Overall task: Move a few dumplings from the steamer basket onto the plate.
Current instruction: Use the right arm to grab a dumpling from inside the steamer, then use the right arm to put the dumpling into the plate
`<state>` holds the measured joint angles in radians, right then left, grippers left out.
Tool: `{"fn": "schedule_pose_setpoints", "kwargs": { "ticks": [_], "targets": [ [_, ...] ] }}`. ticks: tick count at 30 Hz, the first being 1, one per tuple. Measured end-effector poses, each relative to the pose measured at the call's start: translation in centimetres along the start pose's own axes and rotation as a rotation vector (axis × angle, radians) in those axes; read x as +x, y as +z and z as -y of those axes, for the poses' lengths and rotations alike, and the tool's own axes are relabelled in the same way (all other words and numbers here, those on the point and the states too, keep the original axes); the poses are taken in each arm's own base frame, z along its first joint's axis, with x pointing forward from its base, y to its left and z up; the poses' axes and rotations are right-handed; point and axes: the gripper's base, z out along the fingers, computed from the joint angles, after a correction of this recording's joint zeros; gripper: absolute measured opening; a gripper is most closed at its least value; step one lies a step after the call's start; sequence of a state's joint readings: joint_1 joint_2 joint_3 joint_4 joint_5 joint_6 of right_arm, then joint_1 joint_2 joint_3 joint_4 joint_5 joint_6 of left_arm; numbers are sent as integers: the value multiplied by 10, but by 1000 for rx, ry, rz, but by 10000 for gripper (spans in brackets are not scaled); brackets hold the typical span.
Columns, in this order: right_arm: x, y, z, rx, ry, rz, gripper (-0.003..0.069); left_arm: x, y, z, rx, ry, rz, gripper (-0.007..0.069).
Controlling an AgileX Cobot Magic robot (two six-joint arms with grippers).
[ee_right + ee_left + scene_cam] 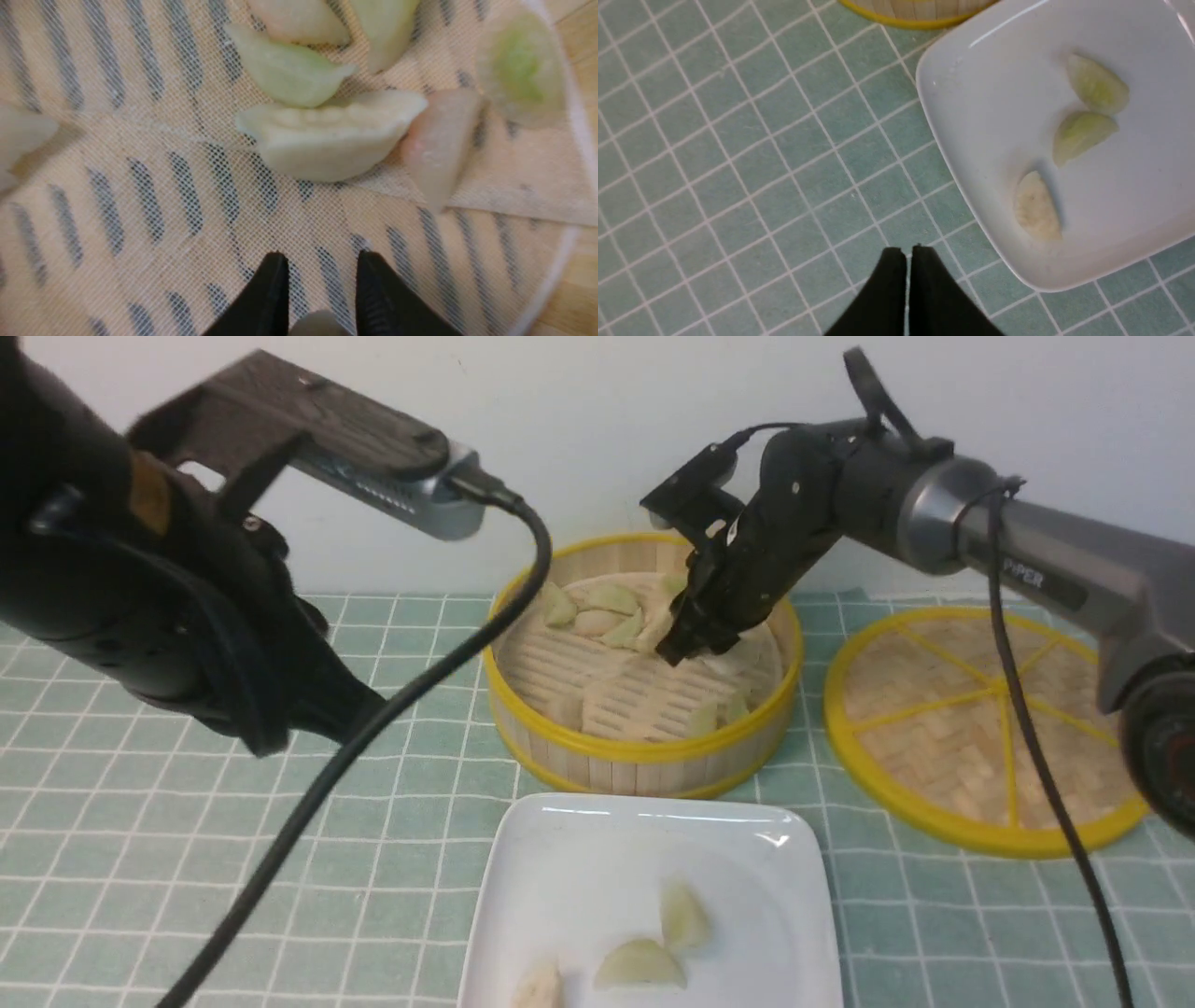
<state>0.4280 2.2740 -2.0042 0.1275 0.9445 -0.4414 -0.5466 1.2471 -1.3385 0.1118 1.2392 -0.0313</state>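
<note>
Jaws of the right gripper (322,280) stand slightly parted inside the yellow-rimmed bamboo steamer basket (644,752). A pleated cream dumpling (327,140) lies just ahead, long axis across their approach. Left gripper (908,261) is closed, farther off.

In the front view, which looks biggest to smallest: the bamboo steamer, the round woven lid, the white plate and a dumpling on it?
1. The steamer basket, woven lid and white plate: about alike; the plate is nearer and cut off by the frame, so I won't rank them.
2. The dumpling on the plate: far smallest.
</note>
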Motion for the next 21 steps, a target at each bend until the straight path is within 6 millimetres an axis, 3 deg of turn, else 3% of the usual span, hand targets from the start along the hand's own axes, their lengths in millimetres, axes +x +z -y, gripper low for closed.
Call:
{"fn": "schedule_pose_setpoints", "kwargs": {
  "ticks": [3, 4, 14, 17, 19, 21],
  "targets": [
    [-15, -49, 1, 21, 40, 73, 170, 10, -22, -4, -24, -1, 54, -6],
    [-15, -51, 1, 19, 43, 76, 170, 10, -22, -5, -26, -2, 54, -6],
    [-15, -152, -28, -165, 140, 62, 170, 36, -68, -13, -62, -34, 198, -6],
    [-5, -167, -49, -201, 126, 48, 170, 49, -70, -13, -62, -34, 200, -6],
    [2, -165, -63, -227, 112, 14, 170, 55, -68, -13, -63, -36, 194, -6],
    [21, -161, -89, -278, 91, -60, 170, 74, -62, -12, -61, -57, 171, -6]
  ]
}}
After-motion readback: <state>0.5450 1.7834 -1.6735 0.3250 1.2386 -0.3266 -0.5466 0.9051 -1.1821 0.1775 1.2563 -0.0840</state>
